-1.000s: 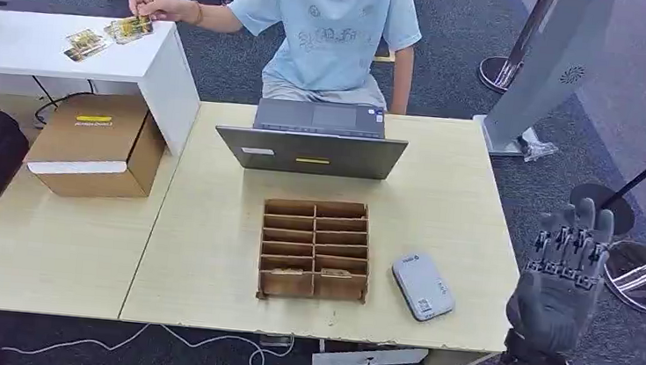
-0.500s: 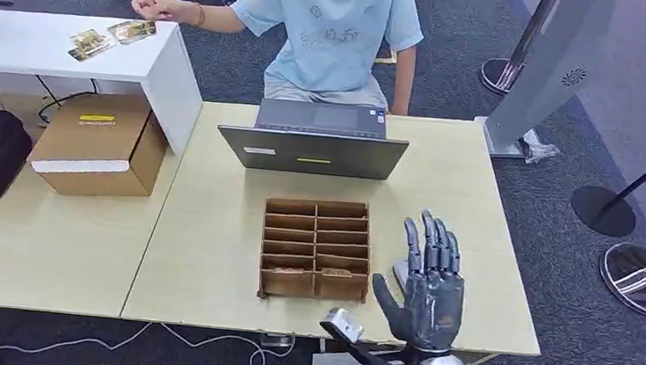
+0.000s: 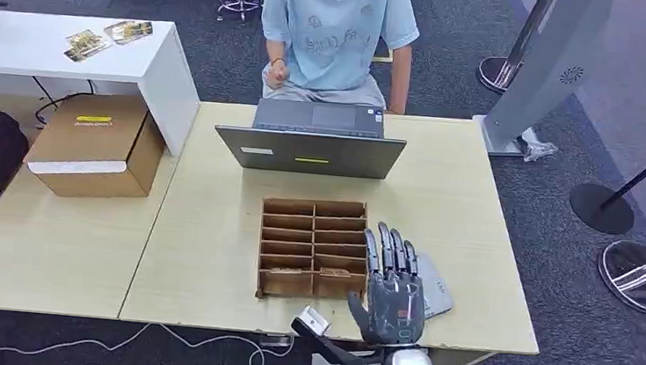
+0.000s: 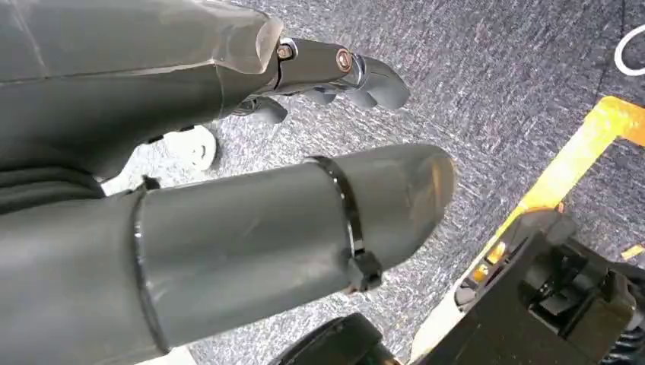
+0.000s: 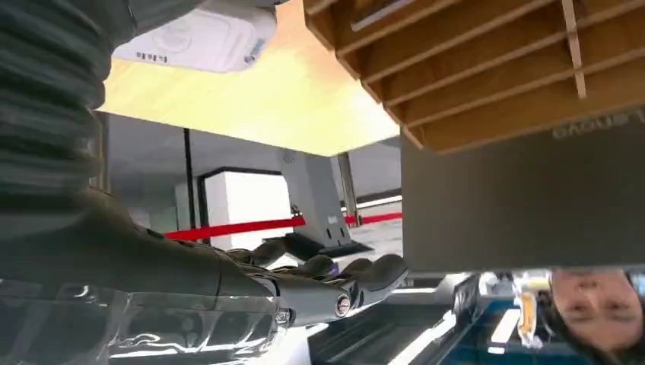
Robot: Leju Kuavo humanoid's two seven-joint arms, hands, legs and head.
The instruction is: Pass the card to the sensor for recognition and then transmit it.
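The right hand (image 3: pixel 392 286) stood low and right of centre in the head view, fingers spread and upright, holding nothing. It hung just beside the right edge of the cardboard organiser (image 3: pixel 315 248) and partly covered the grey sensor (image 3: pixel 434 289) lying on the surface (image 3: pixel 207 252).

The cards (image 3: pixel 312 272) seemed to be the slips lying on the white table, upper left of the frame; I could not make out their faces.

The left hand (image 4: pixel 228 175) hung down over the carpet, its fingers nearly straight with nothing in them as far as I could tell.

To my eye the grasp had not begun, and the risks lay there. The compartments were narrow and the dividers thin, so broad fingers coming in at a slant might have caught a wall and dragged or tipped the whole light organiser. A card lying flat gives little edge to pinch, and might have slid away. The hand was also so close over the sensor that a sideways sweep could have shoved it toward the surface's near edge.

A person (image 3: pixel 338 25) sat behind the laptop (image 3: pixel 309 150), upper centre.
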